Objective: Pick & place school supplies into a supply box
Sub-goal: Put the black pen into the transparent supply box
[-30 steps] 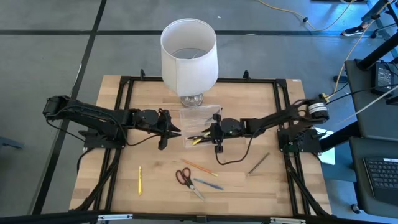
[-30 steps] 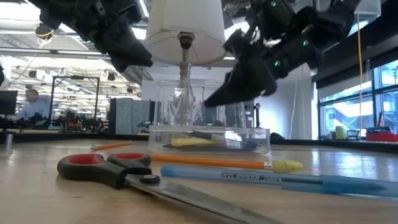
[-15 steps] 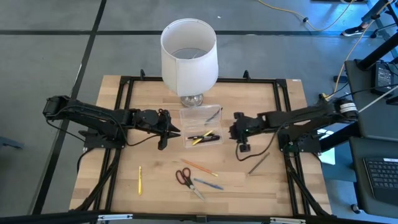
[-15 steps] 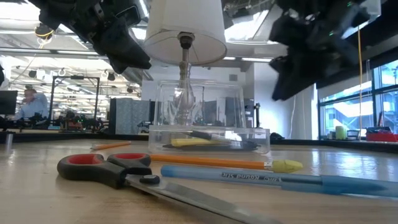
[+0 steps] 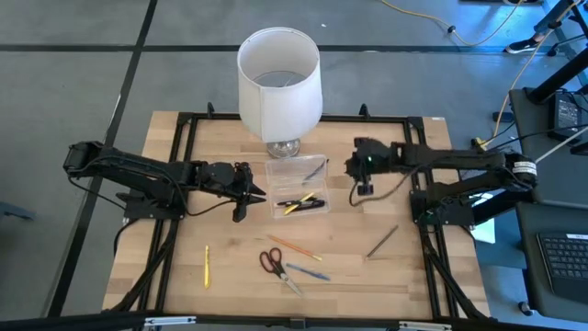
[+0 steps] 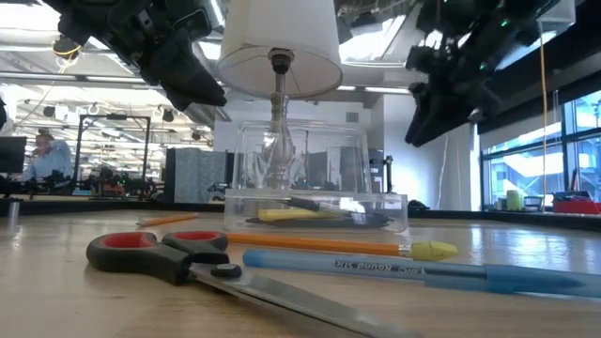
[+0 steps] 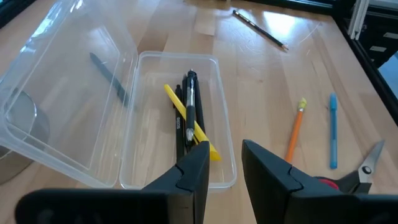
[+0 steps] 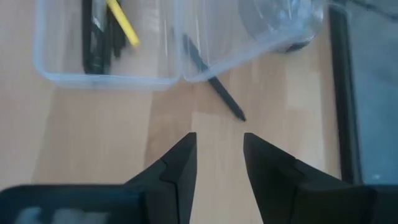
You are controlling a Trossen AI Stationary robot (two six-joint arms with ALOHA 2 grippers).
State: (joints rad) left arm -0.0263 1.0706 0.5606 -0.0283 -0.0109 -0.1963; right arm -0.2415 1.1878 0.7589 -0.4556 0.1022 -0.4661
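The clear supply box [image 5: 299, 205] sits mid-table with its lid [image 5: 296, 171] swung open toward the lamp. A yellow pencil and dark pens [image 7: 188, 115] lie inside it. My left gripper [image 5: 253, 195] hovers open and empty just left of the box. My right gripper [image 5: 352, 171] hovers open and empty right of the lid. A dark pen [image 8: 214, 87] lies on the table, partly under the lid. Near the front edge lie the scissors [image 5: 271, 262], an orange pencil [image 5: 294, 248], a blue pen [image 5: 308, 272], a yellow pencil [image 5: 207, 265] and a dark pencil [image 5: 383, 241].
A big white lampshade on a glass base [image 5: 278, 78] stands at the far side, right behind the open lid. A black frame [image 5: 188, 124] runs round the wooden table. Bare wood lies between the box and the loose supplies in front.
My right gripper has drawn back from above the box, first toward the table's right edge, then toward the far edge, rising as it went. The left arm has kept still, and the pens in the box lie as before.
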